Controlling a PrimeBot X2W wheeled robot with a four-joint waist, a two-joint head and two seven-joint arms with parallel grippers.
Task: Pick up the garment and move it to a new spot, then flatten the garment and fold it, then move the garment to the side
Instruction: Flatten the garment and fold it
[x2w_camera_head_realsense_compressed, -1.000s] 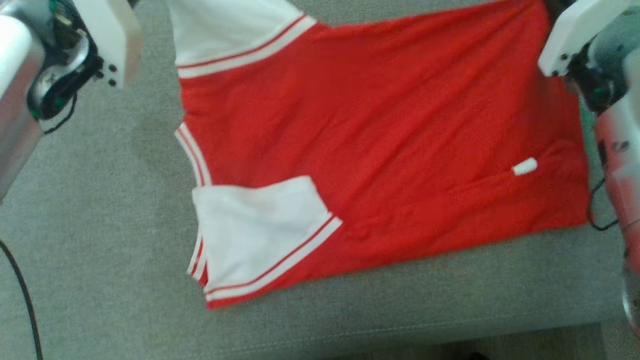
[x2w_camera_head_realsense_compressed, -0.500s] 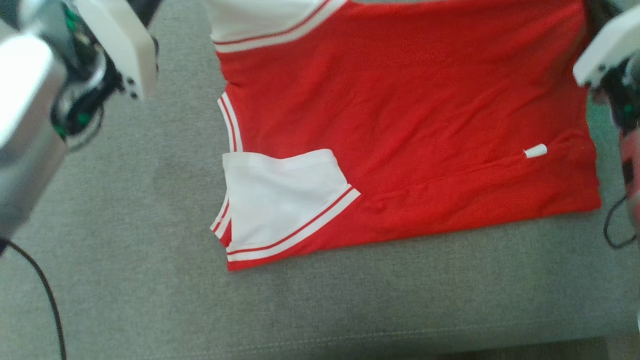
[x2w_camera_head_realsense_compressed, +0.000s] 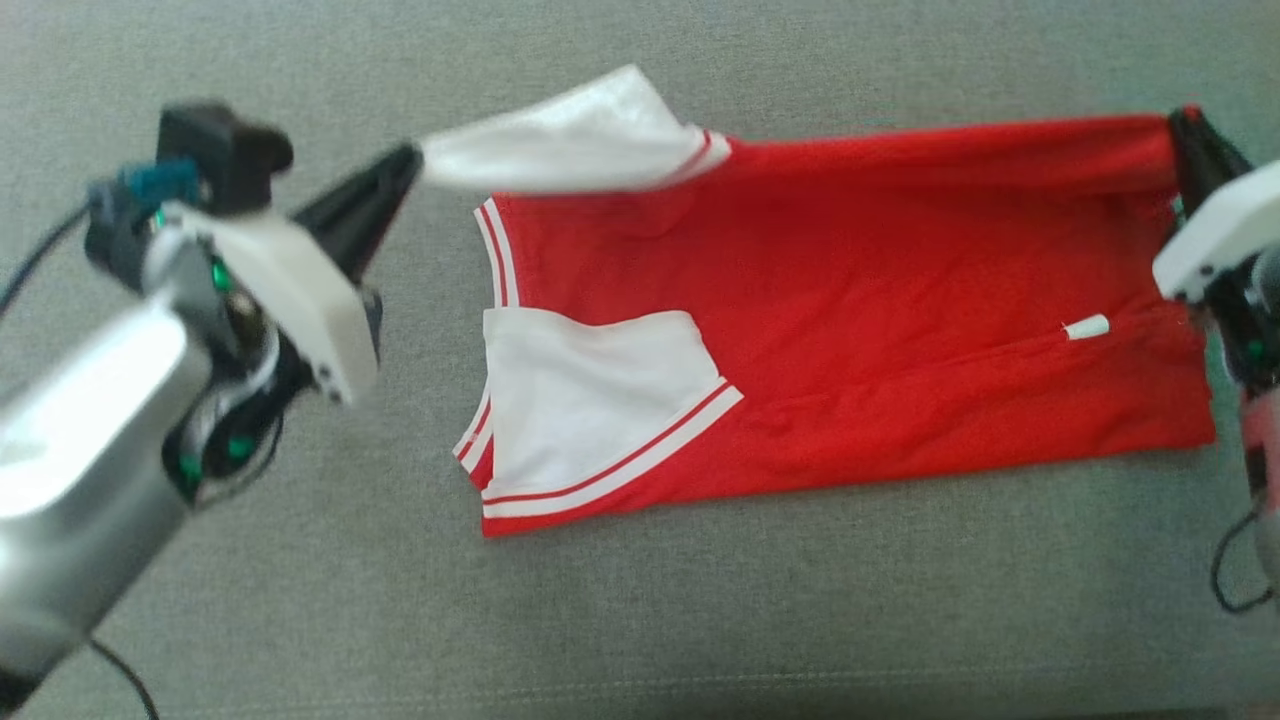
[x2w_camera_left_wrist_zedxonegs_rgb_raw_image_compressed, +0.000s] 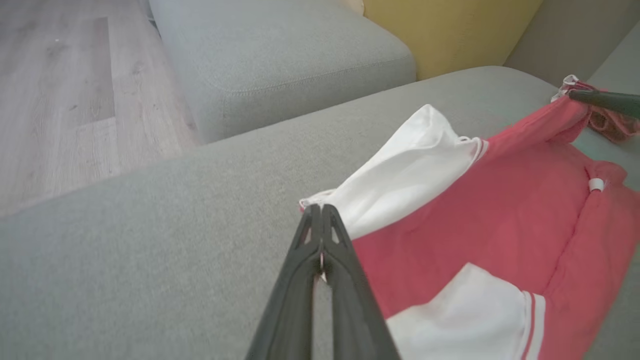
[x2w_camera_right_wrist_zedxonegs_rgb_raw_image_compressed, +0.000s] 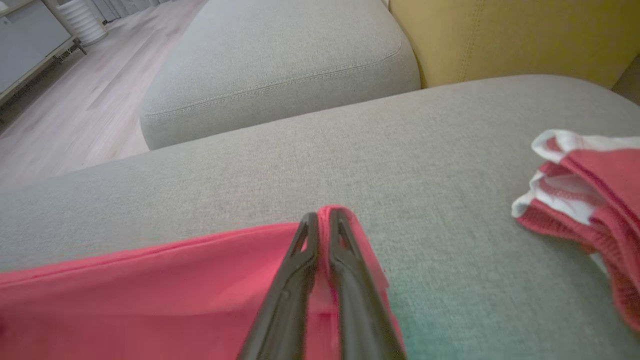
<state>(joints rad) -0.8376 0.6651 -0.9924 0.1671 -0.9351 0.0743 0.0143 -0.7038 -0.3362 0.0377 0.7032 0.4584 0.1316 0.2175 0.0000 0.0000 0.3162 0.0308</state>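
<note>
The garment (x2w_camera_head_realsense_compressed: 850, 330) is a red jersey with white sleeves, spread on the grey sofa seat (x2w_camera_head_realsense_compressed: 300, 600). My left gripper (x2w_camera_head_realsense_compressed: 410, 160) is shut on the tip of the far white sleeve (x2w_camera_left_wrist_zedxonegs_rgb_raw_image_compressed: 410, 175), which hangs lifted off the seat. My right gripper (x2w_camera_head_realsense_compressed: 1185, 125) is shut on the far red hem corner (x2w_camera_right_wrist_zedxonegs_rgb_raw_image_compressed: 345, 220), raised a little. The near white sleeve (x2w_camera_head_realsense_compressed: 590, 400) lies flat on the red body. In the left wrist view the fingertips (x2w_camera_left_wrist_zedxonegs_rgb_raw_image_compressed: 320, 212) pinch the sleeve's edge, and the right gripper's finger (x2w_camera_left_wrist_zedxonegs_rgb_raw_image_compressed: 600, 98) shows at the far corner.
A second red and white cloth (x2w_camera_right_wrist_zedxonegs_rgb_raw_image_compressed: 585, 190) lies bunched on the seat beyond the hem corner. A grey cushion block (x2w_camera_left_wrist_zedxonegs_rgb_raw_image_compressed: 280, 60) and a yellow cushion (x2w_camera_left_wrist_zedxonegs_rgb_raw_image_compressed: 450, 30) stand behind the seat. Wooden floor (x2w_camera_left_wrist_zedxonegs_rgb_raw_image_compressed: 60, 100) lies beside it. The seat's front edge (x2w_camera_head_realsense_compressed: 640, 690) runs near the bottom.
The garment's far edge and both grippers' fingers have come into view. The far sleeve and far hem now sit lifted and drawn closer over the red body.
</note>
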